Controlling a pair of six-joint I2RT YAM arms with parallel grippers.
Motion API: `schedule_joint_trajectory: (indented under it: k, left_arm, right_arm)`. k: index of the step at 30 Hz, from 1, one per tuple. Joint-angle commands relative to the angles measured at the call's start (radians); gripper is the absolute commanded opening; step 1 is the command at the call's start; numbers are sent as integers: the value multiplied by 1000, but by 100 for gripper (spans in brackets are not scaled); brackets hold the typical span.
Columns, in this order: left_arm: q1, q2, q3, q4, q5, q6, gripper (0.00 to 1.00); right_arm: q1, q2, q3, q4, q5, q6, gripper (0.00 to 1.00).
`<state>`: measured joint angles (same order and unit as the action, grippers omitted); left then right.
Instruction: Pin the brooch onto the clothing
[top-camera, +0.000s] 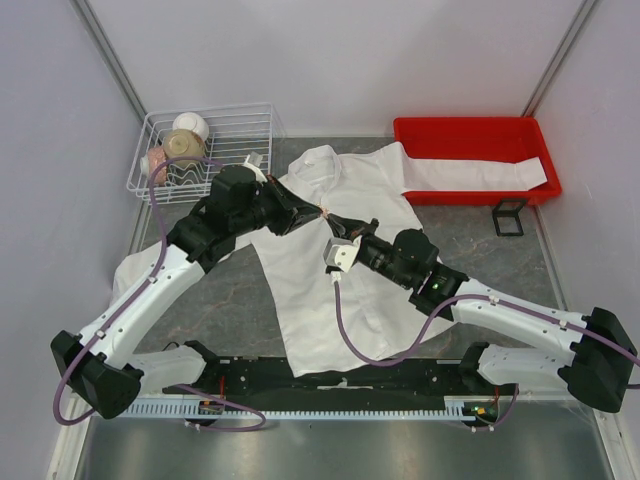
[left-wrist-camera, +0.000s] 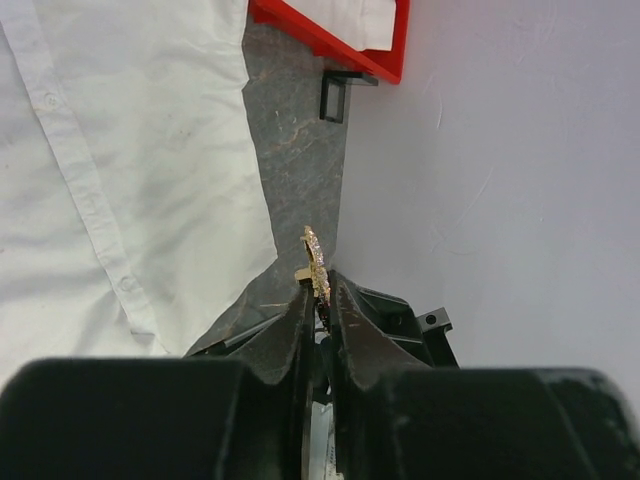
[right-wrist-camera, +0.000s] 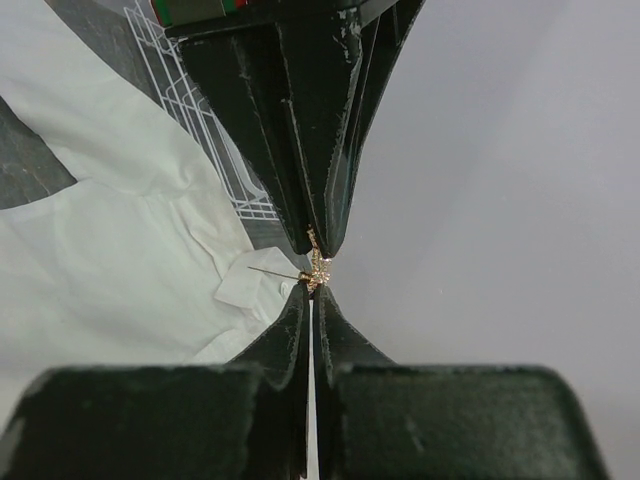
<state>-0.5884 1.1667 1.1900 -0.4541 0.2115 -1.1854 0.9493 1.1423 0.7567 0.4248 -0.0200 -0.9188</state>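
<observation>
Right wrist view: right fingers (right-wrist-camera: 306, 298) pressed together, tips touching the lower edge of the brooch (right-wrist-camera: 318, 270); impossible to tell whether gripping it. Directly opposite, left fingers (right-wrist-camera: 322, 238) pinching the brooch from the far side, with its thin pin (right-wrist-camera: 272, 269) jutting sideways from between the two sets of tips. From the left wrist, brooch standing edge-on just past the left fingertips. Beneath both pairs of fingers, the clothing (top-camera: 320, 300), spread open on the surface (top-camera: 230, 290).
</observation>
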Motion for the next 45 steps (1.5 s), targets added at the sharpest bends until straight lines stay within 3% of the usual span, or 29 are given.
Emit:
schedule_joint_trajectory:
  k: [1,2,6,8,12,14,15,16,17,18,21,26,31,45]
  left_arm:
    - [12,-15,11,23,-23,47,20]
    - [34,-24,5,34,-26,70,33]
    - [139,-82,-35,167,57,291,49]
    - [209,-133,-62,306,101,431,64]
    - [312,-173,-49,425,219,631,75]
    - [390,-170,-36,443,379,658,76]
    - [424,-174,-59,565,460,632,76]
    - [458,-180,-97,701,548,574,76]
    - [510,-180,-190,844,701,403,75]
    - [518,-159,-225,1075,747,317,74]
    - [499,-81,-257,1268,827,144,63]
    - [377,-68,-247,1379,798,191,60]
    - [276,-68,-221,1378,763,233,61]
    - [190,-6,-176,1364,664,237,61]
  right_arm:
    - [-3,-3,82,35,38,66,0]
    - [-18,-4,92,34,40,121,0]
    - [-102,-27,134,5,-73,314,0]
    - [-171,-30,176,-29,-205,424,0]
    - [-263,-12,265,0,-328,783,0]
    - [-306,-1,292,32,-368,915,0]
    - [-317,11,302,52,-388,1055,0]
    - [-328,16,318,98,-406,1125,0]
    - [-340,22,323,121,-440,1170,0]
    - [-343,30,325,140,-451,1207,0]
    - [-349,34,325,198,-512,1333,0]
    - [-350,40,310,273,-551,1500,0]
    - [-351,47,274,345,-551,1581,0]
    - [-323,45,236,397,-534,1638,0]
